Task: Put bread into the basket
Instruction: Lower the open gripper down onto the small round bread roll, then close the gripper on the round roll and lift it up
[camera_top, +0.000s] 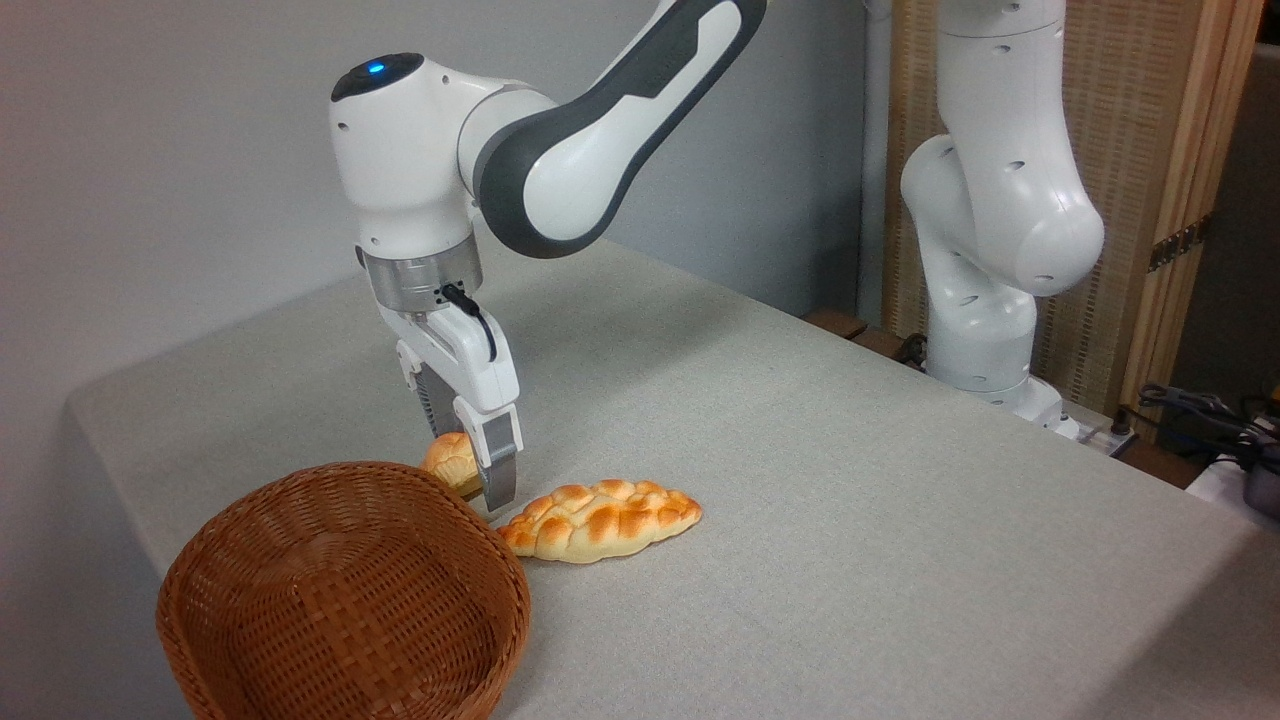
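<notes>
bread (450, 460) between the lowered jaws

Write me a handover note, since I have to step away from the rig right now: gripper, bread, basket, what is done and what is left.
Gripper: lowered around the small bun, one finger in front of it; whether it has clamped cannot be told.
Bun: behind the basket rim, partly hidden, apparently on the table.
Basket: nothing visible inside, at the front left.
Braided loaf: lies just right of the gripper; not the target.
Done: approach to the bun.
Left: close on the bun if not already clamped, lift, move over the basket, release.
</notes>
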